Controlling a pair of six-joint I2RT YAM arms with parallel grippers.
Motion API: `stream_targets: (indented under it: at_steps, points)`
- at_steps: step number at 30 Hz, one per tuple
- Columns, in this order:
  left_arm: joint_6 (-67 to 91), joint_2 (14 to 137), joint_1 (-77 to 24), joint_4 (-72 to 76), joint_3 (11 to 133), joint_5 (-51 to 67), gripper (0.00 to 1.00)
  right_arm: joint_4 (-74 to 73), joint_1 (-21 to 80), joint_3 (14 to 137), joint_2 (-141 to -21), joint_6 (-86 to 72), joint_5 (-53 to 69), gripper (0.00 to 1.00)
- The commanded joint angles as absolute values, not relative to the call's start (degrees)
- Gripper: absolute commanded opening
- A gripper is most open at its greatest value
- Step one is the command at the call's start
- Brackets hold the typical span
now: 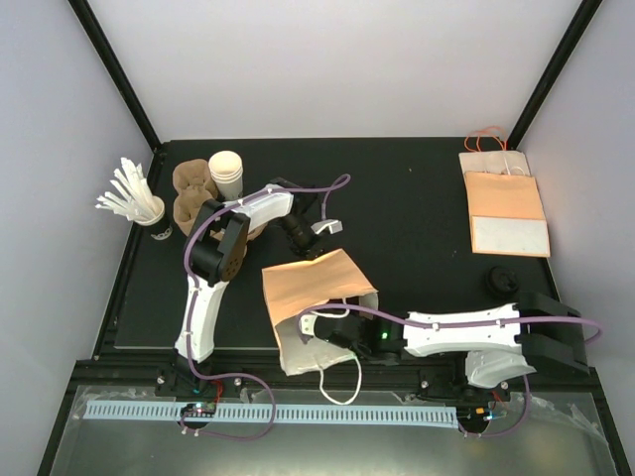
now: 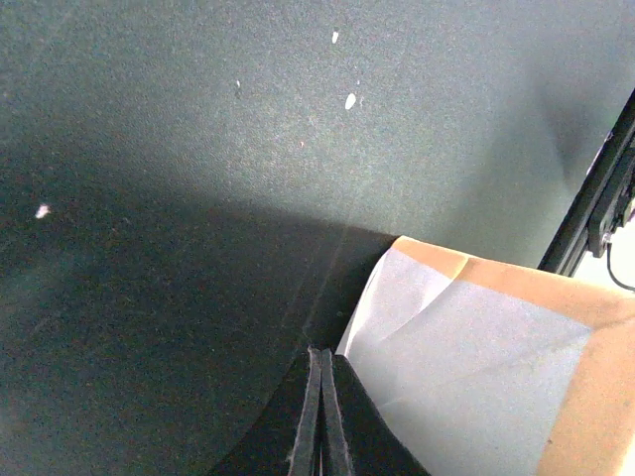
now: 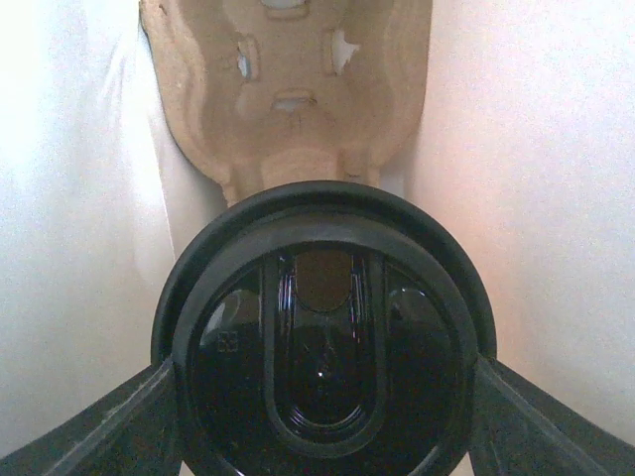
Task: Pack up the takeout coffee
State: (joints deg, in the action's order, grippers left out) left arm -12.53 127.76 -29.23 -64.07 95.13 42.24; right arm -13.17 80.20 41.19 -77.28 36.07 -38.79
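Note:
The brown paper bag (image 1: 313,283) lies on its side in the middle of the mat, mouth toward the near edge. My right gripper (image 1: 319,332) reaches into that mouth. In the right wrist view my right gripper (image 3: 322,382) holds the takeout coffee; its round black lid (image 3: 322,327) fills the view between the bag's white inner walls. A cardboard cup carrier (image 3: 288,89) lies deeper in the bag. The cup is hidden in the top view. My left gripper (image 1: 322,236) (image 2: 321,355) is shut on the paper at the bag's far corner (image 2: 476,357).
A stack of lidless white cups (image 1: 226,174), cardboard carriers (image 1: 190,198) and a dark cup of white stirrers (image 1: 149,213) stand at the back left. Flat paper bags (image 1: 504,203) lie at the back right. A loose black lid (image 1: 501,281) sits on the right.

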Motion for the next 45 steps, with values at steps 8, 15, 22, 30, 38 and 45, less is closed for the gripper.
stream_targets:
  at_steps: [8,15,22,30,38,45]
  points:
    - [-13.4,128.1,-31.7,-69.4,93.8,51.1,0.04,-24.9,76.1,44.3,-83.3,34.3,-39.7,0.49]
    - [-11.9,128.1,-31.6,-68.7,93.9,49.3,0.03,-30.7,76.3,46.7,-78.0,31.0,-37.3,0.73]
    - [-11.2,127.9,-31.5,-68.5,94.2,48.9,0.03,-30.7,76.4,48.0,-75.7,30.5,-36.1,0.91]
    - [-11.2,128.3,-31.5,-68.9,94.6,48.9,0.03,-28.6,76.7,47.5,-73.3,31.6,-35.7,0.87]
    - [-12.1,128.7,-31.5,-69.4,94.9,50.2,0.03,-29.1,76.8,45.5,-73.8,32.5,-36.8,0.80]
    - [-14.9,130.9,-31.9,-70.6,95.9,54.7,0.04,-22.5,76.6,41.1,-72.5,34.6,-37.6,0.78]
